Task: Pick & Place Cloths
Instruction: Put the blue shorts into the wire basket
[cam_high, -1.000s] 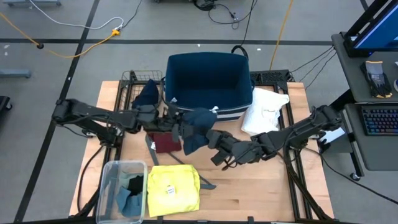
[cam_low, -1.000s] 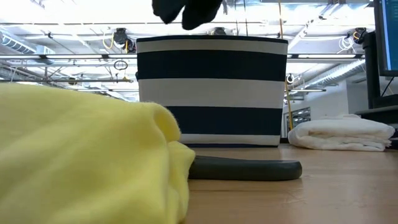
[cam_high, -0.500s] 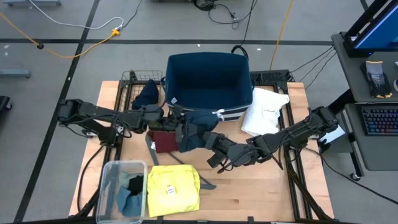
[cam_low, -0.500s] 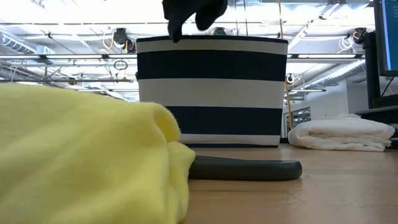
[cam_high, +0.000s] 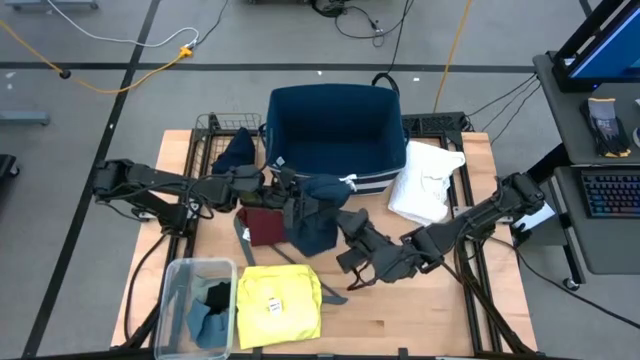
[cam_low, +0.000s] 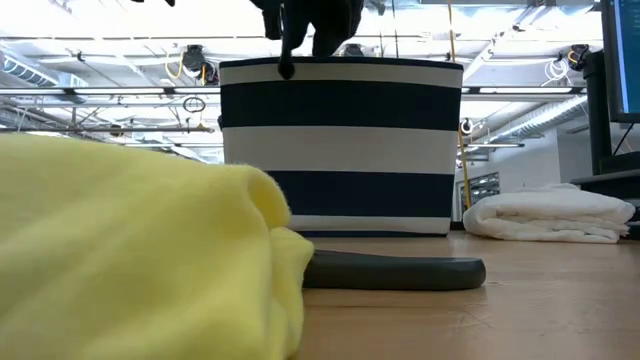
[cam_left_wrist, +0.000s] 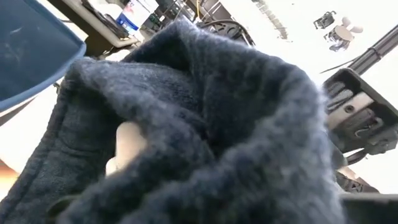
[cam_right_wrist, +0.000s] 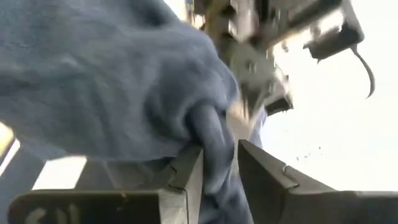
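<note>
Wooden tabletop (cam_high: 420, 310) carries the whole job, with a dark blue basket (cam_high: 335, 130) standing at its twelve o'clock edge. Mid-table, just on the six o'clock side of the basket's near wall, a grey-blue cloth (cam_high: 312, 215) hangs in the air between the two arms. The left gripper (cam_high: 282, 193) reaches in from nine o'clock and is pinched tight on the cloth's upper fold; its wrist view is filled with the fabric. The right gripper (cam_right_wrist: 217, 165) sits at about four o'clock from the cloth, with a strand of it lying between parted jaws that look too loose to be holding.

So the cloth hangs mostly from the left arm, drooping toward six o'clock. The basket mouth lies at twelve o'clock from it, close by, and the left arm is the nearer one, so I'd judge the coming move to be a short carry that way.
</note>
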